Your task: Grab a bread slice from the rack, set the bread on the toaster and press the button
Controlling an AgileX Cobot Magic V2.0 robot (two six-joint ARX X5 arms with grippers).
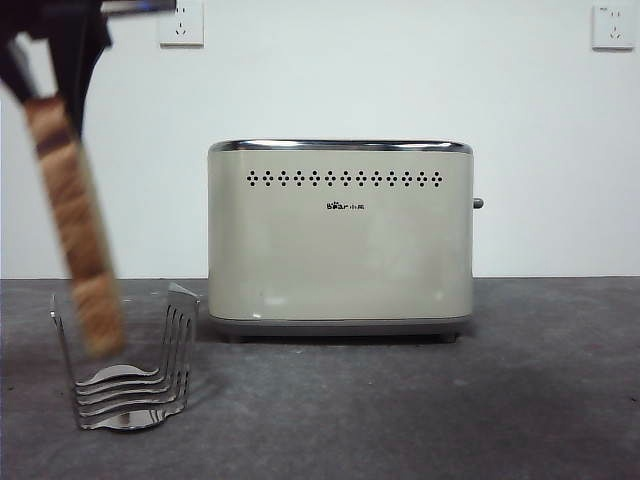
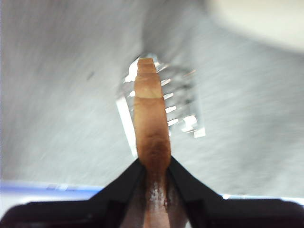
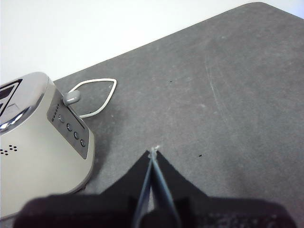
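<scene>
My left gripper (image 1: 45,105) comes in at the top left of the front view, shut on the slice of bread (image 1: 78,225). The slice hangs tilted, its lower end just inside the silver wire rack (image 1: 130,385). In the left wrist view the bread (image 2: 151,118) is edge-on between my jaws, with the rack (image 2: 183,107) below it. The cream toaster (image 1: 340,240) stands to the right of the rack. Its grey button (image 1: 478,203) sticks out of the right end. My right gripper (image 3: 153,153) is shut and empty above the mat, beside the toaster's end (image 3: 42,142) with the button (image 3: 71,98).
A white cord loop (image 3: 97,95) lies on the dark mat behind the toaster. Several small round buttons (image 3: 76,134) line the toaster's end panel. Two white wall sockets (image 1: 181,22) (image 1: 612,26) are on the back wall.
</scene>
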